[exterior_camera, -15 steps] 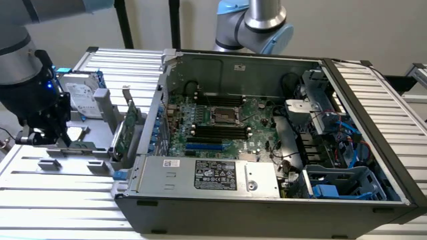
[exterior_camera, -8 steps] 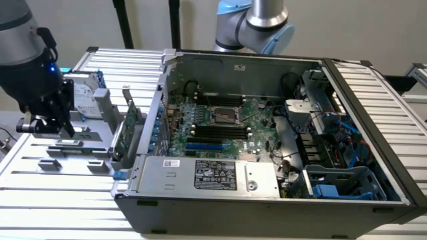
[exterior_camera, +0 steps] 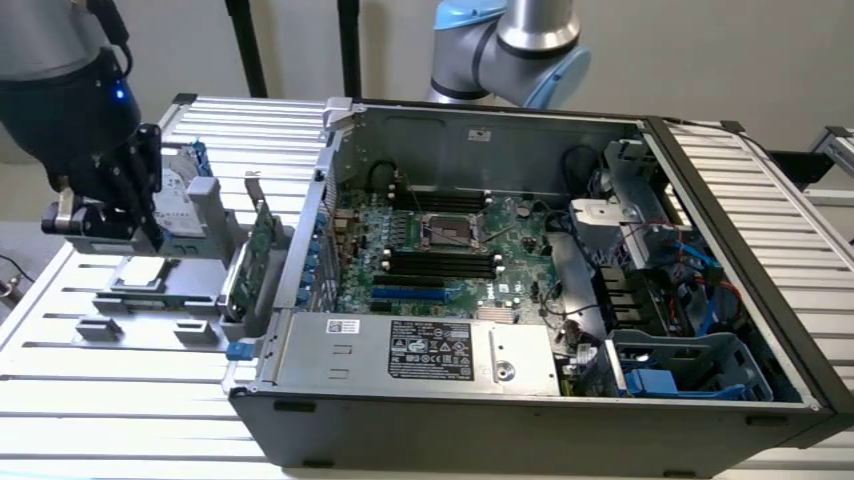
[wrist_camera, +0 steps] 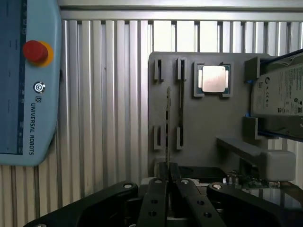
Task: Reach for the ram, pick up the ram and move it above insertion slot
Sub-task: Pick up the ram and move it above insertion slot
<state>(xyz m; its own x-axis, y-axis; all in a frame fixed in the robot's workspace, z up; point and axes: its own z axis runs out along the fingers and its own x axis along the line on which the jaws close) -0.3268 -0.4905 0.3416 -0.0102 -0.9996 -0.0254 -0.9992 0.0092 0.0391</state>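
Closest to the wrist camera, the black gripper [wrist_camera: 168,171] has its two fingers [wrist_camera: 157,191] drawn almost together. They pinch the near end of the ram [wrist_camera: 168,124], which appears edge-on as a thin dark strip running straight away from the fingertips. Only that narrow gap, filled by the stick, separates the jaws.

The ram lies over a grey fixture plate [wrist_camera: 208,127], between two pairs of slotted holders. It hangs clear of the plate. A processor chip [wrist_camera: 214,79] with a silver lid sits in a recess just beside the holders. A hard drive [wrist_camera: 279,97] stands propped at the plate's far edge. A corner of the green expansion card [wrist_camera: 244,179] shows near the fingers. A pale blue teach pendant [wrist_camera: 28,80] with a red stop button [wrist_camera: 35,51] lies on the ribbed metal table [wrist_camera: 109,94], well apart from the plate.

In the exterior view the gripper [exterior_camera: 123,215] hangs at the left of the frame over the same fixture plate [exterior_camera: 134,295]. The hard drive [exterior_camera: 180,200] is just beside it, and the expansion card [exterior_camera: 260,250] stands upright nearer the case. The open computer case [exterior_camera: 534,425] fills the middle and right of the frame, with a silver power supply [exterior_camera: 427,350] along its lower edge. On the green motherboard [exterior_camera: 514,235] the black memory slots [exterior_camera: 434,262] lie at the centre, well apart from the held ram.
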